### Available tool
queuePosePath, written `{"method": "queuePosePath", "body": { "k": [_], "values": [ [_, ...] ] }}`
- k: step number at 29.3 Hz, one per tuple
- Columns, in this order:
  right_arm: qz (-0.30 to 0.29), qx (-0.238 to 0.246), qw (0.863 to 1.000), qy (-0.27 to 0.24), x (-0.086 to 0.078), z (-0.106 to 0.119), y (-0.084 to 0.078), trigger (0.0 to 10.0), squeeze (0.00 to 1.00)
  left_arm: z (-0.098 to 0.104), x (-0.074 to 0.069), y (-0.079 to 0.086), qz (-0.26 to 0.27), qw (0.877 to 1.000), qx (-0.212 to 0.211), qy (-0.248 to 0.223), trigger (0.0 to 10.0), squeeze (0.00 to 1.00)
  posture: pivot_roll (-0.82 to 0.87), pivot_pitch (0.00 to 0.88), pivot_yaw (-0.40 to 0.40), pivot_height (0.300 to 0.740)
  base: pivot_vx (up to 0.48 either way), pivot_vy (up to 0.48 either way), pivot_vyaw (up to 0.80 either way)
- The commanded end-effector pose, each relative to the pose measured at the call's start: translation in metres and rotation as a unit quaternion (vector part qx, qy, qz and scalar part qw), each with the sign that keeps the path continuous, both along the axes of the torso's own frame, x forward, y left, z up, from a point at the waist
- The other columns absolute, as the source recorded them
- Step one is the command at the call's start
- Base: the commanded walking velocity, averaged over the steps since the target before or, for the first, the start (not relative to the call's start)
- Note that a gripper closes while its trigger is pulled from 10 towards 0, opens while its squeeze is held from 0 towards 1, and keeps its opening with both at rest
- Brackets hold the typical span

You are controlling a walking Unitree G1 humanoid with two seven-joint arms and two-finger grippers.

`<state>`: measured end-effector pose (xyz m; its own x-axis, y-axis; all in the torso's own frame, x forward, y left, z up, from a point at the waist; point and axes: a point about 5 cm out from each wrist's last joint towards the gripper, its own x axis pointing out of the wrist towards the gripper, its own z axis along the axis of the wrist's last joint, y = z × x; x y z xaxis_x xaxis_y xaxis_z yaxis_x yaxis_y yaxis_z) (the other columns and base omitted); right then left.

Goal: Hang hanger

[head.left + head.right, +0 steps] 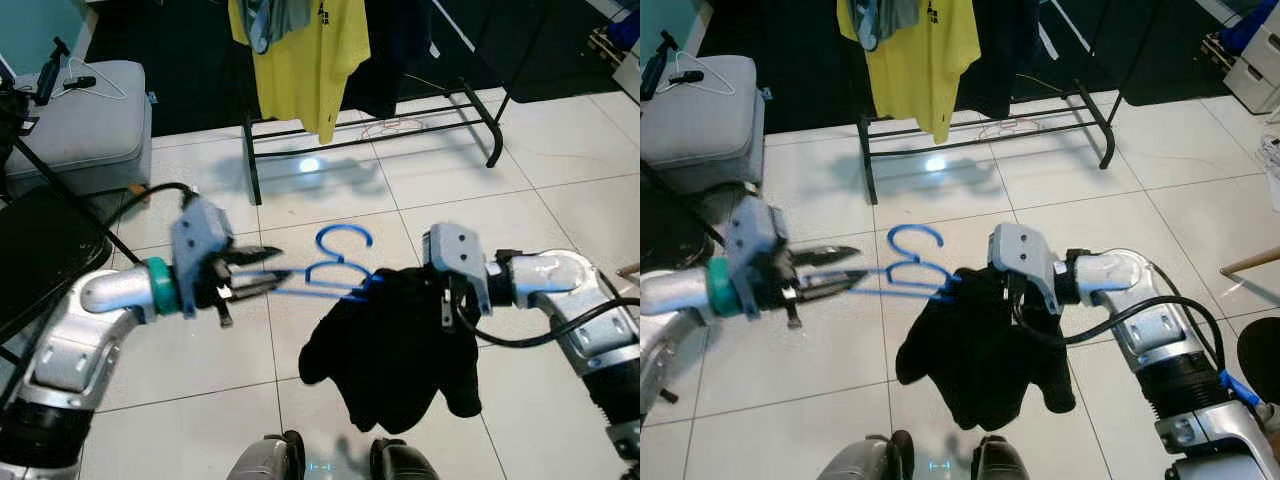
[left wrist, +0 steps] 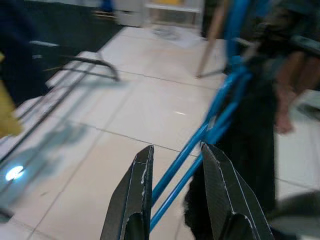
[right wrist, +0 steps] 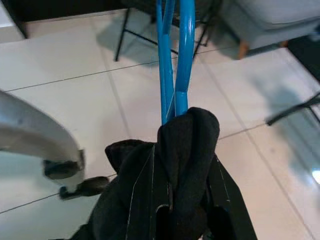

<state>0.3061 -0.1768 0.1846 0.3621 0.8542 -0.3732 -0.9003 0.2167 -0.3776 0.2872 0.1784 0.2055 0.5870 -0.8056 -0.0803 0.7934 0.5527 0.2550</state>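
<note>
A blue hanger (image 1: 338,268) is held level above the tiled floor between my two arms, hook (image 1: 345,236) pointing away from me. A black garment (image 1: 400,345) drapes over its right end and hangs down. My right gripper (image 1: 450,305) is shut on that end, clamping garment and hanger together; in the right wrist view the cloth (image 3: 185,150) bunches over the blue rods (image 3: 175,60). My left gripper (image 1: 272,268) is at the hanger's bare left end, open, with the blue rods (image 2: 200,145) running between its fingers (image 2: 140,190).
A black clothes rack (image 1: 372,140) stands ahead with a yellow T-shirt (image 1: 305,50) and dark clothes on it. A grey cushioned seat (image 1: 85,125) is at the far left, a black chair (image 1: 40,260) near my left arm. White tiled floor (image 1: 560,130) lies around.
</note>
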Motion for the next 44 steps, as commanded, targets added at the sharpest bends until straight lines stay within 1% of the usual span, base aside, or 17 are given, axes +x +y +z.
{"method": "queuePosePath", "body": {
  "k": [1, 2, 6, 7, 10, 12, 14, 15, 21, 22, 24, 28, 30, 32, 34, 38, 44],
  "values": [
    [-0.006, 0.013, 1.000, -0.020, 0.002, 0.005, 0.000, 0.0, 0.00, -0.001, 0.003, 0.008, 0.027, 0.999, -0.018, 0.010, 10.0, 0.00, -0.09, 0.109, 0.098, 0.740, 0.000, 0.000, 0.00],
    [-0.006, 0.013, 1.000, -0.020, 0.002, 0.005, 0.000, 0.0, 0.00, -0.001, 0.003, 0.008, 0.027, 0.999, -0.018, 0.010, 10.0, 0.00, -0.09, 0.109, 0.098, 0.740, 0.000, 0.000, 0.00],
    [-0.030, 0.034, 0.998, -0.040, 0.005, 0.014, -0.007, 0.0, 0.00, -0.002, 0.015, 0.020, 0.137, 0.988, -0.072, 0.011, 10.0, 0.00, -0.09, 0.110, 0.095, 0.740, 0.000, 0.000, 0.00],
    [-0.030, 0.034, 0.998, -0.040, 0.005, 0.014, -0.007, 0.0, 0.00, -0.002, 0.015, 0.020, 0.137, 0.988, -0.072, 0.011, 10.0, 0.00, -0.09, 0.110, 0.095, 0.740, 0.000, 0.000, 0.00],
    [-0.054, 0.050, 0.996, -0.055, 0.007, 0.021, -0.014, 0.0, 0.00, -0.016, 0.016, 0.021, 0.195, 0.979, -0.056, 0.023, 10.0, 0.00, -0.09, 0.113, 0.094, 0.740, 0.000, 0.000, 0.00],
    [-0.059, 0.054, 0.995, -0.060, 0.008, 0.023, -0.016, 0.0, 0.00, -0.018, 0.016, 0.021, 0.201, 0.977, -0.060, 0.030, 10.0, 0.00, -0.09, 0.113, 0.094, 0.740, 0.000, 0.000, 0.00],
    [-0.087, 0.066, 0.990, -0.094, 0.013, 0.033, -0.021, 0.0, 0.00, -0.026, 0.019, 0.021, 0.251, 0.964, -0.070, 0.046, 10.0, 0.00, -0.10, 0.113, 0.097, 0.740, 0.000, 0.000, 0.00],
    [-0.111, 0.072, 0.983, -0.130, 0.019, 0.042, -0.023, 0.0, 0.00, -0.031, 0.024, 0.025, 0.302, 0.948, -0.083, 0.055, 10.0, 0.00, -0.10, 0.112, 0.098, 0.740, 0.000, 0.000, 0.00],
    [-0.135, 0.059, 0.976, -0.160, 0.023, 0.048, -0.025, 0.0, 0.00, -0.037, 0.030, 0.028, 0.346, 0.933, -0.076, 0.070, 10.0, 0.00, -0.10, 0.109, 0.095, 0.740, 0.000, 0.000, 0.00],
    [-0.147, 0.060, 0.974, -0.163, 0.024, 0.048, -0.025, 10.0, 0.00, -0.040, 0.030, 0.026, 0.346, 0.934, -0.061, 0.063, 10.0, 0.00, -0.10, 0.110, 0.095, 0.740, 0.000, 0.000, 0.00],
    [-0.156, 0.068, 0.972, -0.165, 0.022, 0.047, -0.023, 10.0, 0.00, -0.045, 0.028, 0.017, 0.326, 0.942, -0.043, 0.068, 10.0, 0.00, -0.10, 0.108, 0.098, 0.740, 0.000, 0.000, 0.00],
    [-0.172, 0.091, 0.967, -0.163, 0.022, 0.047, -0.019, 10.0, 0.00, -0.047, 0.025, 0.004, 0.300, 0.950, -0.049, 0.079, 10.0, 0.00, -0.10, 0.109, 0.101, 0.740, 0.000, 0.000, 0.00],
    [-0.193, 0.127, 0.955, -0.186, 0.027, 0.055, -0.007, 10.0, 0.00, -0.051, 0.023, -0.020, 0.259, 0.957, -0.060, 0.112, 10.0, 0.00, -0.11, 0.104, 0.112, 0.740, 0.000, 0.000, 0.00],
    [-0.200, 0.140, 0.949, -0.198, 0.029, 0.058, -0.002, 10.0, 0.00, -0.053, 0.022, -0.029, 0.247, 0.959, -0.060, 0.126, 10.0, 0.00, -0.11, 0.103, 0.112, 0.740, 0.000, 0.000, 0.00],
    [-0.205, 0.150, 0.944, -0.212, 0.031, 0.062, 0.004, 10.0, 0.00, -0.056, 0.022, -0.037, 0.237, 0.958, -0.061, 0.148, 10.0, 0.00, -0.11, 0.102, 0.113, 0.740, 0.000, 0.000, 0.00],
    [-0.195, 0.184, 0.934, -0.236, 0.025, 0.064, 0.029, 10.0, 0.00, -0.065, 0.033, -0.056, 0.250, 0.942, -0.059, 0.217, 10.0, 0.00, -0.11, 0.099, 0.121, 0.740, 0.000, 0.000, 0.00],
    [-0.175, 0.193, 0.939, -0.226, 0.018, 0.058, 0.040, 10.0, 0.00, -0.067, 0.036, -0.061, 0.252, 0.938, -0.064, 0.227, 10.0, 0.00, -0.11, 0.101, 0.125, 0.740, 0.000, 0.000, 0.00]
  ]
}}
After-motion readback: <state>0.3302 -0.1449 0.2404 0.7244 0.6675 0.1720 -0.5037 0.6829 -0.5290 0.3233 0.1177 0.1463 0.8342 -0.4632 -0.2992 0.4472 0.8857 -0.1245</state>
